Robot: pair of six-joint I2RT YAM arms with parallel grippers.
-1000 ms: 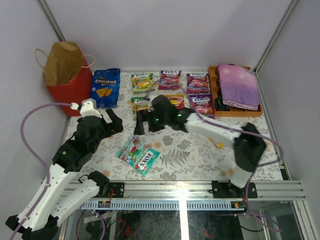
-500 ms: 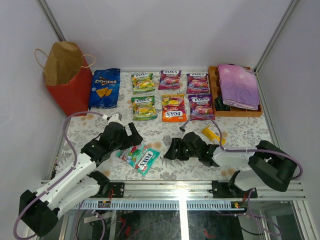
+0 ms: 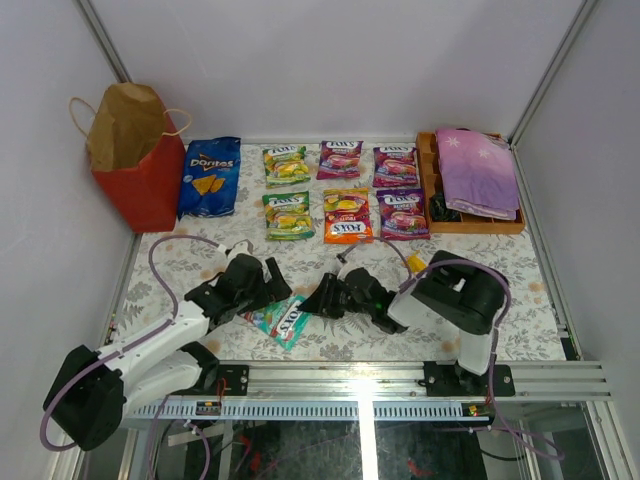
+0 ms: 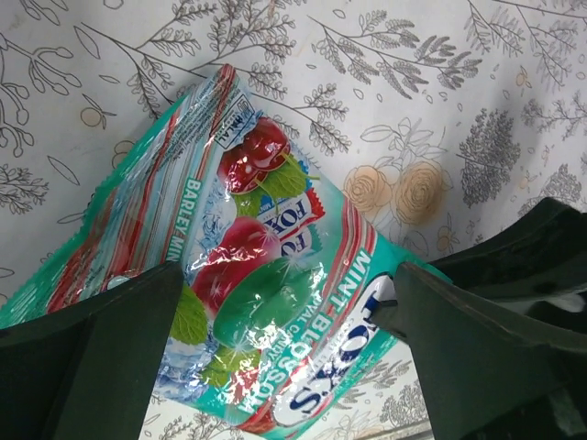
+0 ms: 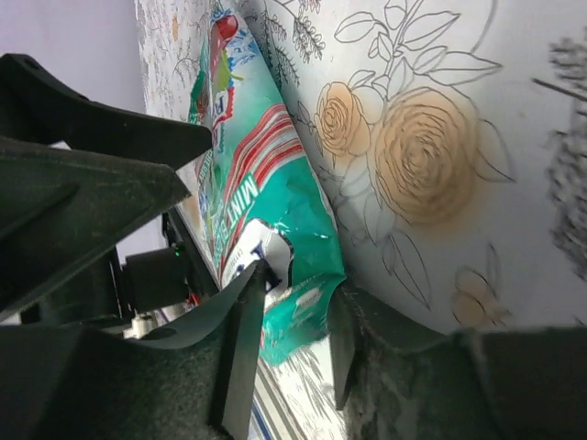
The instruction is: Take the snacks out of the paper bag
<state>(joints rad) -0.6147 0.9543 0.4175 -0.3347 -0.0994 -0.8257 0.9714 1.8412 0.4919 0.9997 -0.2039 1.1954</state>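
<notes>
A teal mint candy pouch (image 3: 284, 319) (image 4: 266, 284) lies flat on the patterned table near the front. My left gripper (image 3: 262, 292) (image 4: 286, 353) stands open, one finger on each side of the pouch. From the right, my right gripper (image 3: 318, 300) (image 5: 292, 353) has its jaws closed in on the pouch's crumpled corner (image 5: 298, 321), and both fingers touch it. The red paper bag (image 3: 135, 160) stands upright at the far left, its brown inside showing. A blue Doritos bag (image 3: 210, 175), several candy pouches (image 3: 345, 185) and a yellow bar (image 3: 418, 265) lie on the table.
A wooden tray (image 3: 427, 190) at the back right holds a folded purple cloth (image 3: 475, 168). White walls close in the table on three sides. The two grippers nearly meet over the teal pouch. A metal rail (image 3: 380, 378) runs along the near edge.
Both arms came down toward the near edge. The right gripper left the pouch rows, reached the teal pouch and narrowed its jaws onto its corner. The left gripper settled open over the pouch.
</notes>
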